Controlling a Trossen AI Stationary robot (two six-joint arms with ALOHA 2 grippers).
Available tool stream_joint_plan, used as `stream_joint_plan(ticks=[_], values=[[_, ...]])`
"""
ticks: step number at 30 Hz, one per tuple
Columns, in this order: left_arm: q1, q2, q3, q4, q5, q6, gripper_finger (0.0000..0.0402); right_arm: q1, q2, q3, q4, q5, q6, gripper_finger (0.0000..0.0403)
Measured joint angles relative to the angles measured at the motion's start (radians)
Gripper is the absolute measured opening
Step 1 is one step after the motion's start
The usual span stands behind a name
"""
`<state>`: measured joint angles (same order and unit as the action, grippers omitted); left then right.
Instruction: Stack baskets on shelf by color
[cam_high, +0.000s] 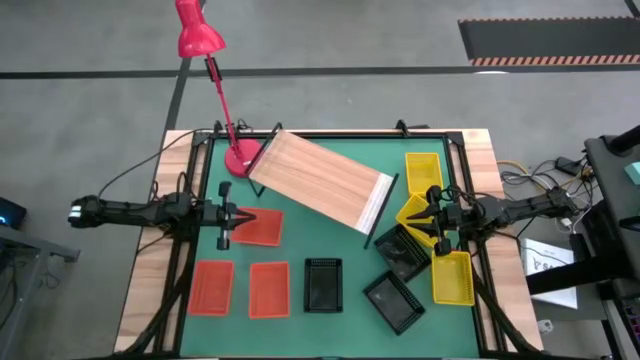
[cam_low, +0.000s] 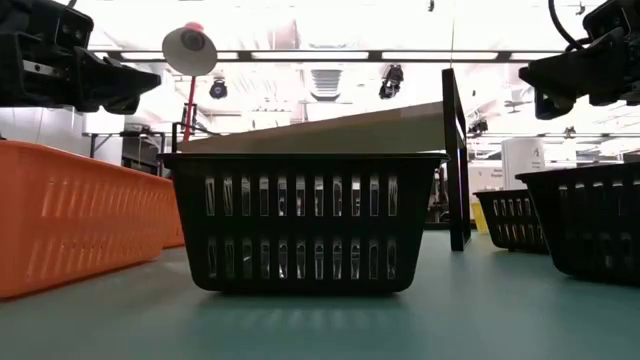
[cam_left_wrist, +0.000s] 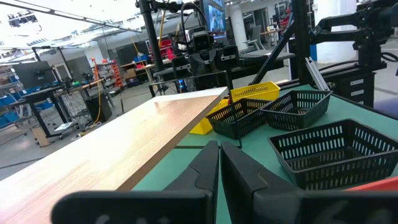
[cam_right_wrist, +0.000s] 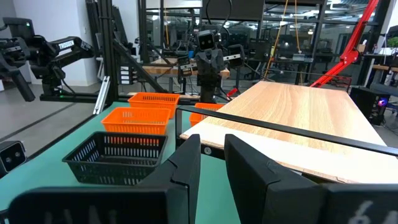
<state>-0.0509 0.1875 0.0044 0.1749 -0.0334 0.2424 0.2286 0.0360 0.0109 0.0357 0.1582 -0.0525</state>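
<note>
The shelf (cam_high: 320, 180), a light-wood plank on a thin black frame, stands aslant across the middle of the green mat. Three red-orange baskets lie on the left (cam_high: 258, 227) (cam_high: 212, 287) (cam_high: 269, 289). Black baskets (cam_high: 323, 284) (cam_high: 393, 301) (cam_high: 402, 250) and yellow ones (cam_high: 423, 172) (cam_high: 452, 277) (cam_high: 415, 212) lie to the right. My left gripper (cam_high: 228, 215) hovers shut at the edge of the red-orange basket nearest the shelf. My right gripper (cam_high: 437, 215) hovers over the crowded yellow and black baskets, its fingers (cam_right_wrist: 186, 162) a narrow gap apart. Neither holds anything.
A red desk lamp (cam_high: 200, 40) stands with its base (cam_high: 240, 158) at the mat's far left corner, beside the shelf's end. In the low view a black basket (cam_low: 305, 220) fills the foreground and a red-orange one (cam_low: 70, 220) sits to the left. Bare mat lies along the near edge.
</note>
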Motion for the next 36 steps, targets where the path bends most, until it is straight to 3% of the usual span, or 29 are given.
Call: stream_joint_plan(ticks=[25, 28, 31, 36], values=[[0.0, 0.0, 0.0, 0.007, 0.0, -0.003, 0.0001, 0.0, 0.0, 0.0, 0.0, 0.0, 0.0, 0.0068], [-0.001, 0.006, 0.0, 0.079, 0.024, -0.185, 0.0001, 0.0, 0.0, 0.0, 0.0, -0.001, 0.038, 0.0068], [-0.001, 0.008, 0.0, 0.153, 0.024, -0.351, 0.0001, 0.0, 0.0, 0.0, 0.001, 0.0, 0.277, 0.0068], [-0.002, 0.01, 0.0, 0.247, 0.029, -0.395, 0.0001, -0.001, 0.0, 0.0, 0.013, 0.028, 0.367, 0.0068]])
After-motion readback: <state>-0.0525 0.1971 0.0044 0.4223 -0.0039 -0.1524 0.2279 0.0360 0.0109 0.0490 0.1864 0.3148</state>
